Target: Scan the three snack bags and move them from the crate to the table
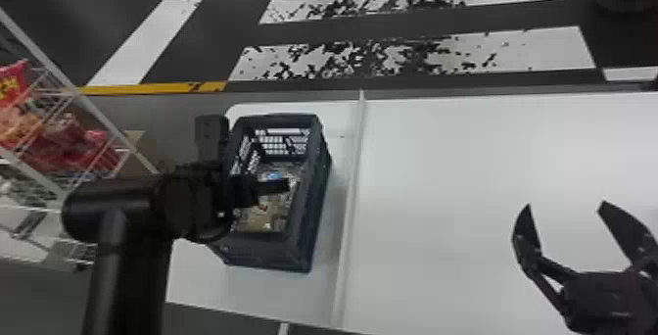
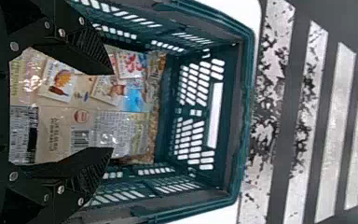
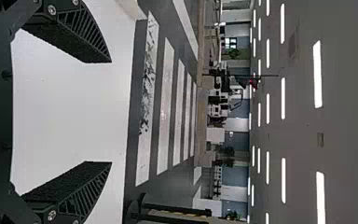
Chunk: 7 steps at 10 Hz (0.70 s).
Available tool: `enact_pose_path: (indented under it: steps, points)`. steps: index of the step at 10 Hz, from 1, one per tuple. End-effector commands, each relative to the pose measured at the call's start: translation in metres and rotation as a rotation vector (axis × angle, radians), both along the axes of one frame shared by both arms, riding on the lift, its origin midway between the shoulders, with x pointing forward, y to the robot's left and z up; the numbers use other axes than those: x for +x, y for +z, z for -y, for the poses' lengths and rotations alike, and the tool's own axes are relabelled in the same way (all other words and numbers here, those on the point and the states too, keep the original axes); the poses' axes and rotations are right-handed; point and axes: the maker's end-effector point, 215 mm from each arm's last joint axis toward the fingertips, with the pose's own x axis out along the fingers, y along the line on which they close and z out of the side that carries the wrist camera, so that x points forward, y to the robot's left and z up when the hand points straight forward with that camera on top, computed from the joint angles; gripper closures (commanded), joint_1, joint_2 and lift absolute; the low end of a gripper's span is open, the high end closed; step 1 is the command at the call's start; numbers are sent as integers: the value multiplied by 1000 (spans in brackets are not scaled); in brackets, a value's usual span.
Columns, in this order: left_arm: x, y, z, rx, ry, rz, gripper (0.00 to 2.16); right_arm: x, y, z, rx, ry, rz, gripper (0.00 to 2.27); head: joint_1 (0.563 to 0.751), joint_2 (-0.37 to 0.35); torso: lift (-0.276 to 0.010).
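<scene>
Our left gripper has its two fingers spread over the snack bags; whether they touch, we cannot tell. Those glossy, crinkled packs overlap inside one rectangular crate of slotted plastic, so we cannot count them surely. Our right gripper, also open, holds its two tapered, ribbed fingers above the smooth white table. To our left, red packets fill one wire rack.

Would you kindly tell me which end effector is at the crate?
The left end effector, its fingers open above snack bags in the crate; the right end effector is over the white tabletop.
</scene>
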Motion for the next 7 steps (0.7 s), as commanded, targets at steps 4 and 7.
enact_pose_path:
  steps: [4,7]
  points:
    - [-21,-28,2,-18,1,-111,350,-2,6,-7,7,16,21,113,695,291,-62]
    - [-7,-43,10,-49,-3,-129,350,-4,5,-3,-6,14,19,113,695,295,-62]
